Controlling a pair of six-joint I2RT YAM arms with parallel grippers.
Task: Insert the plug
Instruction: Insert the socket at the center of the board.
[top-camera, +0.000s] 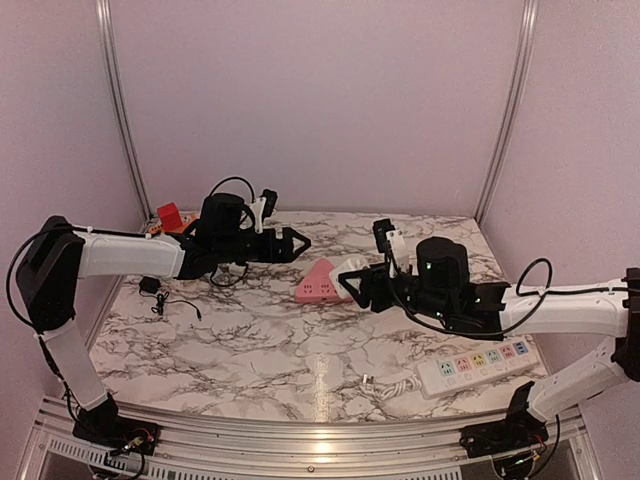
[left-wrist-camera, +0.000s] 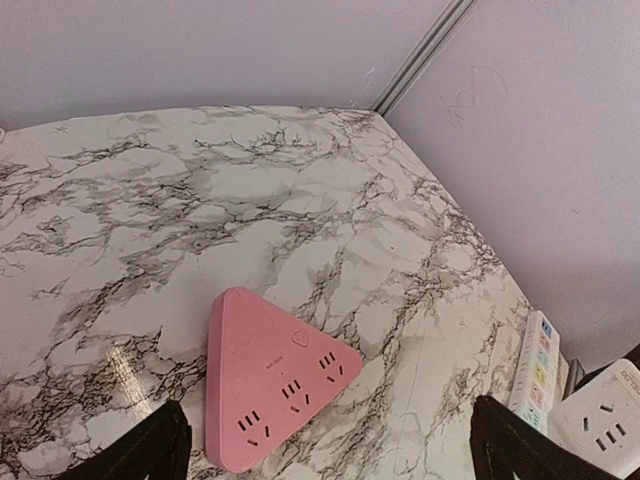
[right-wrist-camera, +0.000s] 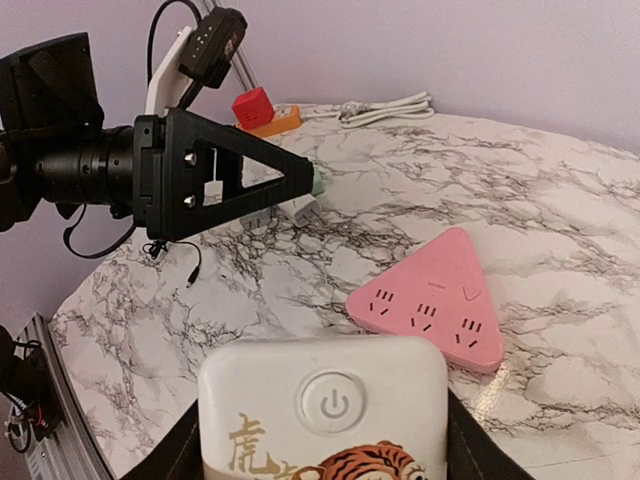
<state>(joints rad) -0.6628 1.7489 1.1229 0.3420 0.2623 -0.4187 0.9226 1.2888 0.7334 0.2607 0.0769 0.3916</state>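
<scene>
Prongs of white adapter (right-wrist-camera: 325, 405) hidden; right jaws grip it; left jaws spread wide, empty, near pink socket (left-wrist-camera: 265, 380).

The white plug adapter (right-wrist-camera: 322, 400), bearing a round power button and a tiger print, is clamped in the right pincer (right-wrist-camera: 322, 445). Just left of it, the pink triangular socket (top-camera: 315, 283) lies flat mid-worktop (top-camera: 250, 350), holes up.

The table (top-camera: 250, 345) is white with dark wavy lines. Pale purple walls (top-camera: 320, 90) stand far, left and right. A metal pole (top-camera: 117, 100) stands in each far corner.
</scene>
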